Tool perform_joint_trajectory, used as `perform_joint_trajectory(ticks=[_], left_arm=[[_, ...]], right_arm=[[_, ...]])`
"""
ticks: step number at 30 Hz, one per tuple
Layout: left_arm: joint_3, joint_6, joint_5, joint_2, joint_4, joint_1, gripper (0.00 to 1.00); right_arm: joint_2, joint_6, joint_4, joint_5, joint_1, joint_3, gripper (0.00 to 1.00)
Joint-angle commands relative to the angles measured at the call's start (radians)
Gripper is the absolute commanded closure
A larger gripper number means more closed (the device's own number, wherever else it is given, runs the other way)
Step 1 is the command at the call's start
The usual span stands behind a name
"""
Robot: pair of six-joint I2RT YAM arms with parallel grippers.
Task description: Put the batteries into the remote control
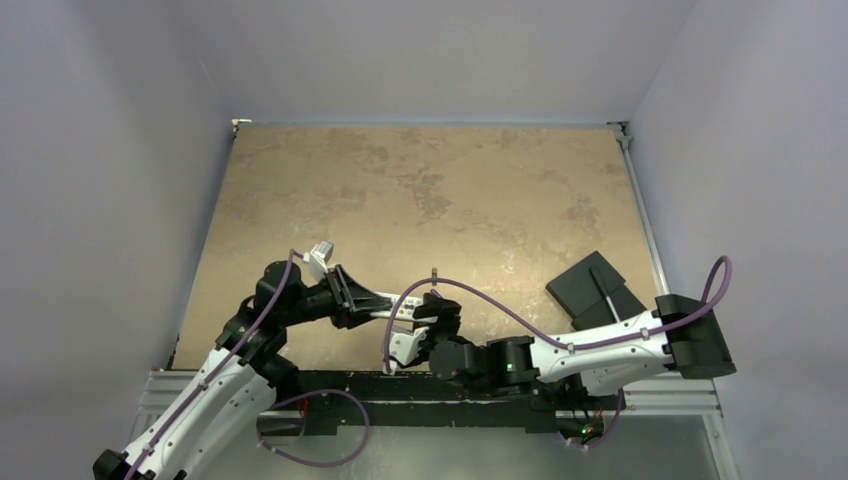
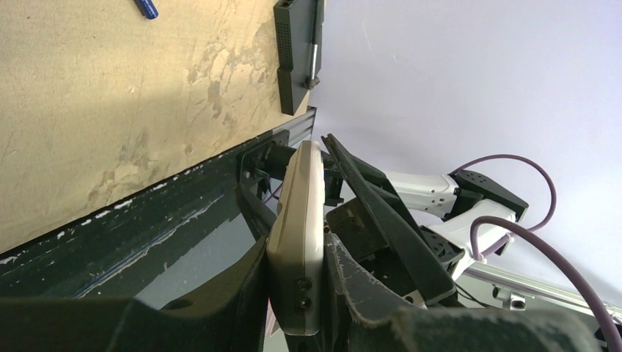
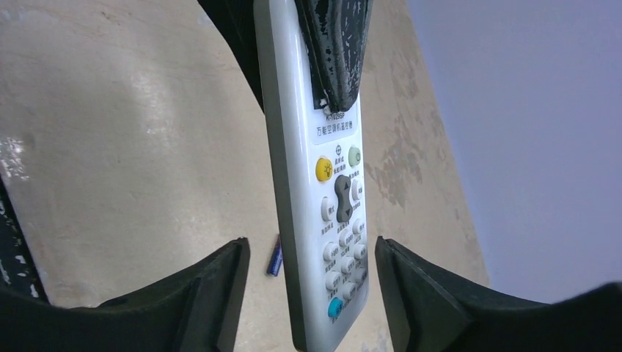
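From the top external view, the left gripper (image 1: 392, 303) reaches toward the middle of the near edge of the table (image 1: 420, 190) and holds the remote control (image 1: 400, 312) off the surface. The right gripper (image 1: 430, 320) meets it from the other side at the remote's free end. A black slab (image 1: 585, 285) lies well apart near the table's right edge. In the left wrist view, the left gripper (image 2: 293, 176) is clamped on the remote control (image 2: 297, 242). The remote is seen edge-on, with one finger pressed to each broad face, and it sticks out past the fingertips over the dark rail (image 2: 147, 220) at the table's edge. A purple battery (image 2: 147, 7) lies on the table at the top of this view, left of the black slab (image 2: 297, 51). In the right wrist view, the remote control (image 3: 315, 183) hangs button side up. A finger of the left gripper lies across its upper face. The right gripper (image 3: 309, 249) stands wide, with one finger on each side of the remote's lower end. A gap shows on both sides, so it grips nothing. The purple battery (image 3: 274, 257) lies on the table beyond, just left of the remote's edge.
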Motion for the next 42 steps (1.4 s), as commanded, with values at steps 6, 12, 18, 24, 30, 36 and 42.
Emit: perform_joint_trajectory(ticks=[6, 12, 18, 24, 30, 36, 42], left_arm=[[-0.015, -0.140, 0.005, -0.022, -0.068, -0.001, 1.00], [-0.016, -0.147, -0.001, -0.030, -0.062, 0.000, 1.00], [-0.049, -0.178, 0.023, -0.031, -0.001, -0.001, 0.99], [-0.055, -0.170, 0.034, -0.030, 0.014, -0.001, 0.80], [-0.021, -0.130, 0.019, -0.020, -0.020, 0.000, 0.68], [0.064, -0.036, -0.048, -0.006, -0.132, 0.000, 0.47], [0.114, 0.017, -0.123, -0.004, -0.187, 0.000, 0.23]], right_arm=[[0.009, -0.040, 0.128, 0.103, 0.009, 0.022, 0.43], [0.007, -0.026, 0.135, 0.154, 0.011, 0.026, 0.77], [-0.006, -0.027, 0.176, 0.185, 0.023, 0.011, 1.00], [-0.003, -0.027, 0.180, 0.199, 0.032, 0.010, 1.00], [-0.005, -0.004, 0.140, 0.211, 0.037, 0.016, 1.00], [-0.033, 0.043, 0.085, 0.221, 0.037, 0.012, 1.00], [-0.072, 0.129, -0.014, 0.184, 0.037, 0.017, 1.00]])
